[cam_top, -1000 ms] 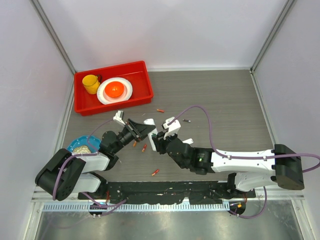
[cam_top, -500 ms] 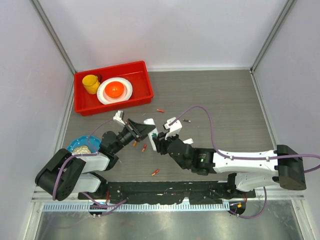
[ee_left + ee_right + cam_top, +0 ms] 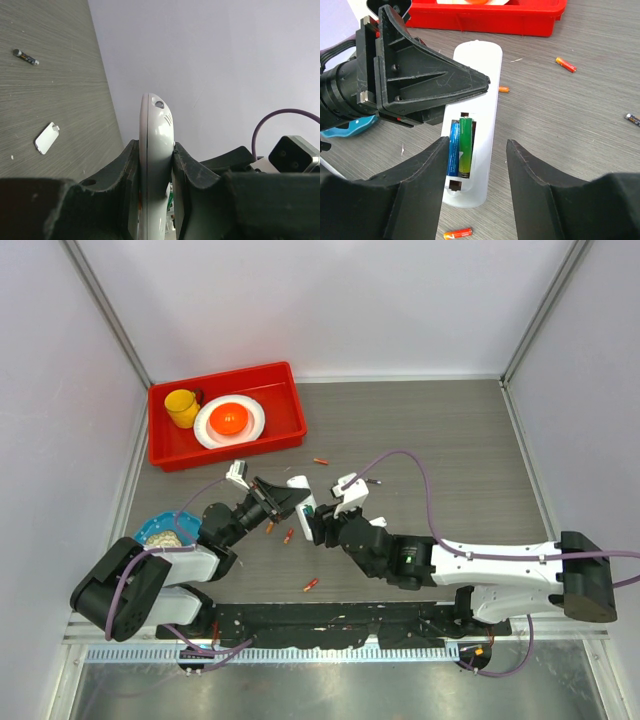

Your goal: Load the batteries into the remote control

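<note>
Where the two arms meet: the remote control [image 3: 487, 85] is held mid-table, its slotted back facing the right wrist camera.
Left gripper [image 3: 156, 170]: clamped on the remote's front and back, one finger pressing each side.
Right gripper [image 3: 479, 145]: jaws spread and holding nothing, with one finger right up against the remote's edge by the battery bay and a clear gap only at the other.
Battery bay: a blue battery [image 3: 454, 150] and a green battery [image 3: 465, 145] lie side by side inside.
Loose batteries: orange ones [image 3: 311, 585] lie scattered near the grippers, and a dark one [image 3: 632, 119] lies apart.
Cover piece [image 3: 47, 138]: flat on the table.
Open room: bare table [image 3: 450, 440] on the right, with the red tray [image 3: 285, 440] edge along the far side.
</note>
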